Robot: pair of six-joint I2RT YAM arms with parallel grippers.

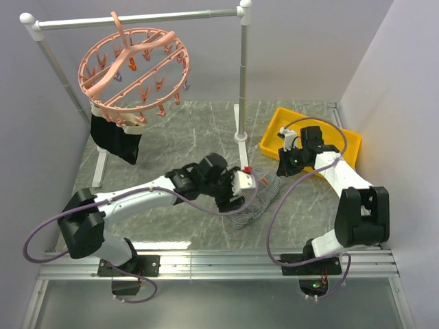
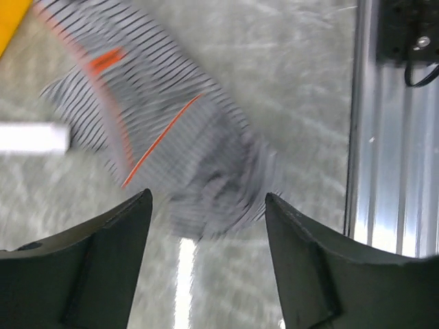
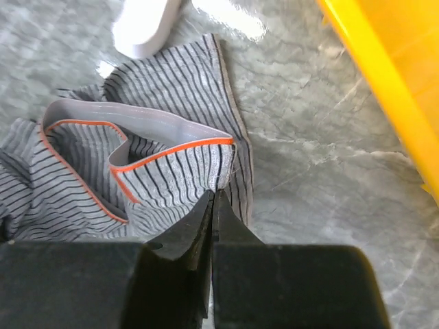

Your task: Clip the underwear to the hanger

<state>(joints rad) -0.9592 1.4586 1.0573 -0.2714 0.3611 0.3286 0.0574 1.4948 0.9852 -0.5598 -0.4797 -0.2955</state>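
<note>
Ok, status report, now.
Left hand open over underwear. Right hand shut on its waistband. It lies on table, unclipped; hanger up on rail.

Nothing legible in any view: no text, label, brand, number or sign. Orange patch (image 2: 104, 62) on the underwear (image 2: 185, 151), seen from the left wrist: too blurred to show any lettering.
</note>
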